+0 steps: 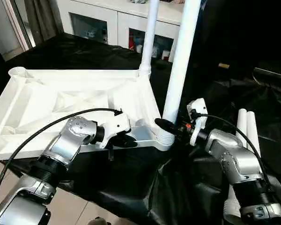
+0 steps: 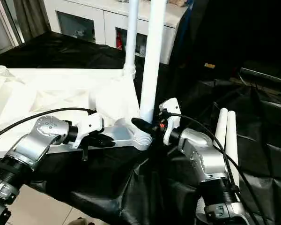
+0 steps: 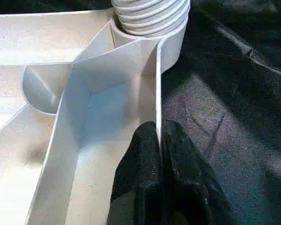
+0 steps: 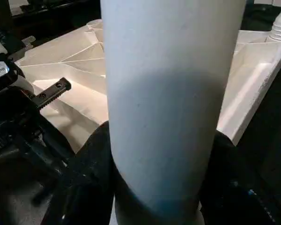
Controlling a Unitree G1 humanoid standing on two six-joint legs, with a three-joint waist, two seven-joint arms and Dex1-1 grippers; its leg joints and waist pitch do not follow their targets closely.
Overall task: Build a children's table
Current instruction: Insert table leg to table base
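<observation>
The children's table top (image 1: pixel 61 98) lies upside down on the black sheet, ribbed underside up. Two white legs stand upright in its right-hand corner sockets: a far leg (image 1: pixel 150 33) and a near leg (image 1: pixel 180 61). My left gripper (image 1: pixel 126 139) is shut on the top's thin near rim (image 3: pixel 158 93), one black finger on each side, just left of the near socket (image 3: pixel 150 18). My right gripper (image 1: pixel 167 126) is closed around the near leg (image 4: pixel 173 93) just above its ribbed base, with a finger (image 4: pixel 91 154) on either side.
Two spare white legs (image 1: pixel 247 126) lie side by side on the black sheet (image 1: pixel 131 187) to the right of my right arm. A white cabinet with glass doors (image 1: pixel 112 21) stands behind the table. The sheet's near edge drops to the floor at the lower left.
</observation>
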